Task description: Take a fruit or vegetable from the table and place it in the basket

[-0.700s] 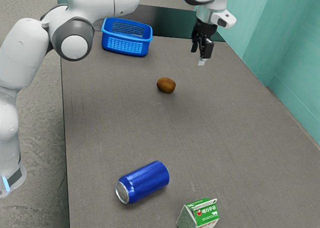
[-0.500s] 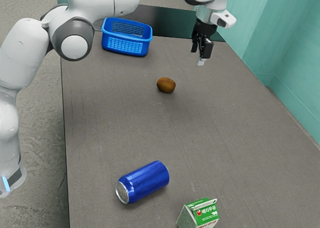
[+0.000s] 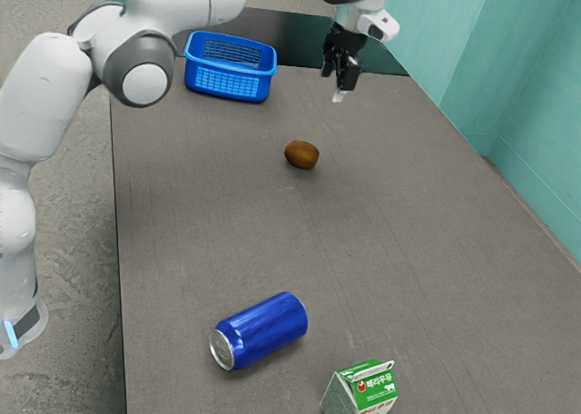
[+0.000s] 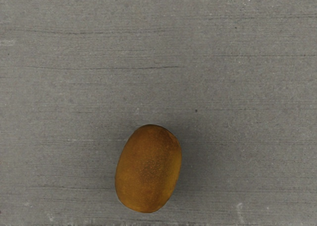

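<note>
- Shifting since the earlier frame: just the arm, carrying the gripper (image 3: 333,85) toward the exterior view's left, closer to the basket (image 3: 230,86).
- Holding nothing, with fingers apart.
- Resting on the surface (image 3: 200,214), below the gripper and apart from it: the kiwi (image 3: 301,154).
- Done, by judgement: only part of the approach.
- Left to do: lower the gripper, grasp the kiwi, lift, carry to the basket, release.
- Well away from the gripper: blue can (image 3: 263,330), milk carton (image 3: 365,389).

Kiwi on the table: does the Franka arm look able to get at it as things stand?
Probably yes. The gripper hangs over the table with nothing visible between it and the kiwi, and the basket and blue can stand apart.
</note>
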### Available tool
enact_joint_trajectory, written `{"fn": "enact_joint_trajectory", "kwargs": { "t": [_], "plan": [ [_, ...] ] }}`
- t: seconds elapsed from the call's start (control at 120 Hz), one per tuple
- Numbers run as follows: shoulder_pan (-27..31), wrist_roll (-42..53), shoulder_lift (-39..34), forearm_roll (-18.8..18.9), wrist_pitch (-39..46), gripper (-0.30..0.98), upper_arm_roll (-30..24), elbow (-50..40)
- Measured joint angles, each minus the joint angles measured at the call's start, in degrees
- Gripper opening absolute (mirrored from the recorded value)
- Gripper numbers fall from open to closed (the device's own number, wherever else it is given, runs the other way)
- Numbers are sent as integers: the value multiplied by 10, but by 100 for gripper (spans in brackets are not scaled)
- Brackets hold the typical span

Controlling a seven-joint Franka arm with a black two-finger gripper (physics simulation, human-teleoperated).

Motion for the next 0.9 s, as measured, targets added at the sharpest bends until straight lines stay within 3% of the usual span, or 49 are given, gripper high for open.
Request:
{"fn": "enact_joint_trajectory", "kwargs": {
  "t": [0.1,0.217,0.333,0.658,0.9],
  "plan": [
    [4,16,-7,-9,4,69,3,-51],
    [4,30,-95,-14,38,69,7,-209],
    [5,43,-127,-7,77,69,20,-288],
    [5,65,-77,4,182,69,22,-312],
    [6,110,-52,3,212,69,22,-314]
  ]
}}
